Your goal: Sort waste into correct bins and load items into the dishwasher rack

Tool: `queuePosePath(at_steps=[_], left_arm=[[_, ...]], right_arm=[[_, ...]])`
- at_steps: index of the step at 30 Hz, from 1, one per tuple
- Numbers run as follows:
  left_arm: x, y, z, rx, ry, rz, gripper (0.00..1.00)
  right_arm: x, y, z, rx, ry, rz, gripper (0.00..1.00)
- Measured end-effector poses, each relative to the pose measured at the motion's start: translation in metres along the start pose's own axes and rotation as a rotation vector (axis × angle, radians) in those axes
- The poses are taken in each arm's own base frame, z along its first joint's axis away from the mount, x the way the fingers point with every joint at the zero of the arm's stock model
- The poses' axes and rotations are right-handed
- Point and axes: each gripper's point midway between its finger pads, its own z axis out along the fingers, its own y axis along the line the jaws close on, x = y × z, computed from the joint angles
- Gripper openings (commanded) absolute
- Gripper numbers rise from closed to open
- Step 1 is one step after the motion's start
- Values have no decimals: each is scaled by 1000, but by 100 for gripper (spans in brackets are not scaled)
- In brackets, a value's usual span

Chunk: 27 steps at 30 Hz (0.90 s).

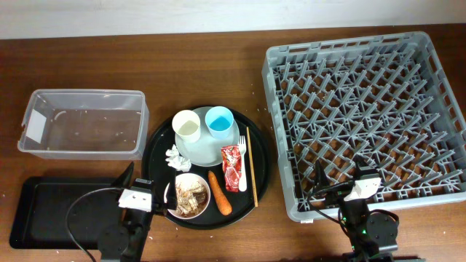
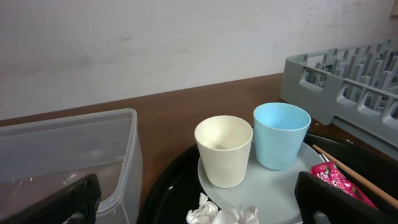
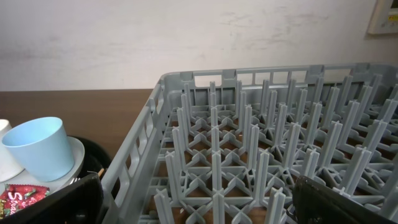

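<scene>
On the round black tray, a grey-green plate (image 1: 202, 149) carries a cream cup (image 1: 186, 125) and a light blue cup (image 1: 219, 121). Beside them lie a white napkin (image 1: 174, 158), a red wrapper (image 1: 231, 167), a fork (image 1: 242, 164), a chopstick (image 1: 250, 167), a carrot (image 1: 219, 191) and a bowl of brown scraps (image 1: 192, 195). The grey rack (image 1: 364, 116) stands at the right. My left gripper (image 1: 148, 183) is open and empty at the tray's near left, facing the cups (image 2: 224, 149). My right gripper (image 1: 341, 175) is open and empty over the rack's near edge (image 3: 249, 155).
A clear tub (image 1: 84, 124) stands at the far left, and a shallow black tray (image 1: 44, 211) lies in front of it. The round black tray (image 1: 156, 145) sits between these bins and the rack. A pale wall runs along the back.
</scene>
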Motion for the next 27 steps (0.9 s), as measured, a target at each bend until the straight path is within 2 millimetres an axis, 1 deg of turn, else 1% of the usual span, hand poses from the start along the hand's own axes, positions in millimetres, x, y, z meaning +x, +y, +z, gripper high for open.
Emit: queuePosePath(at_steps=[18, 19, 20, 21, 25, 26, 27], left_arm=[[0, 0, 0, 0, 0, 0, 99], [-2, 0, 0, -1, -9, 1, 99], [-10, -1, 0, 5, -41, 6, 99], [-13, -2, 0, 16, -54, 8, 99], [-10, -17, -5, 99, 8, -31, 99], [-19, -19, -10, 112, 16, -46, 99], [-33, -20, -16, 120, 18, -53, 99]], right_arm=[[0, 0, 0, 0, 0, 0, 99], [0, 0, 0, 0, 0, 0, 99], [0, 0, 0, 0, 0, 0, 98], [0, 0, 0, 0, 0, 0, 99], [0, 0, 0, 0, 0, 0, 99], [0, 0, 0, 0, 0, 0, 99], [0, 0, 0, 0, 0, 0, 99]])
